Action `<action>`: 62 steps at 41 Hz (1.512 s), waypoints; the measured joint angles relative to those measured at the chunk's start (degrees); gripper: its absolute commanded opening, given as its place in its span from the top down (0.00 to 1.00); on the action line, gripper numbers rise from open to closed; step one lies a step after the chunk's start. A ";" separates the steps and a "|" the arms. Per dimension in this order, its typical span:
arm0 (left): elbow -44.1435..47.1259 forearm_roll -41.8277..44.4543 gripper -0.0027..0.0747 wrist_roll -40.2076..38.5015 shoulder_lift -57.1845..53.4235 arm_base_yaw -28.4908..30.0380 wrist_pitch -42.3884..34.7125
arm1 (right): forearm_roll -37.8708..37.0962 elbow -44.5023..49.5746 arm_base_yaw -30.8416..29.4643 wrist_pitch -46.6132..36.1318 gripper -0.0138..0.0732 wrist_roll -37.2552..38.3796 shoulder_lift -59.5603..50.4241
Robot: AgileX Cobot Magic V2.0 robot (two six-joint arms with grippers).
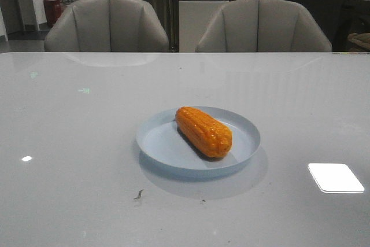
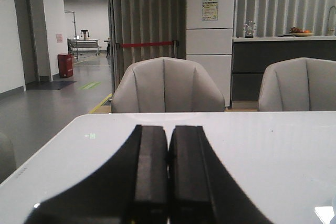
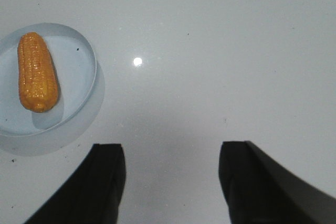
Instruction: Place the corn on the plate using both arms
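Observation:
The orange corn (image 1: pixel 203 131) lies on its side inside the pale blue plate (image 1: pixel 159 143) at the middle of the table. The right wrist view shows the corn (image 3: pixel 37 72) on the plate (image 3: pixel 79 77) too. My right gripper (image 3: pixel 173 153) is open and empty, high above bare table beside the plate. My left gripper (image 2: pixel 169 135) is shut with nothing between its fingers, level over the table and facing the chairs. Neither gripper shows in the front view.
Two grey chairs (image 1: pixel 107 24) (image 1: pixel 263 24) stand behind the table's far edge. A bright light reflection (image 1: pixel 335 177) lies on the glossy tabletop at the right. Small dark specks (image 1: pixel 139 195) sit in front of the plate.

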 measured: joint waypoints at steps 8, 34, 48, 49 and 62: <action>0.00 0.00 0.84 -0.03 -0.44 0.00 0.43 | 0.00 0.00 0.00 0.00 0.27 0.00 0.00; 0.00 0.00 0.84 -0.03 -0.44 0.00 0.57 | 0.00 0.02 0.00 0.00 0.27 0.03 -0.14; 0.00 0.00 0.84 -0.03 -0.44 0.00 0.57 | -2.09 2.03 0.00 -2.39 0.62 0.03 -9.89; 0.00 0.00 0.84 -0.03 -0.44 0.00 0.57 | -2.09 2.69 0.00 -3.28 0.65 0.03 -11.12; 0.00 0.00 0.84 -0.03 -0.44 0.00 0.57 | 0.05 20.08 0.00 -17.30 0.82 0.03 -28.76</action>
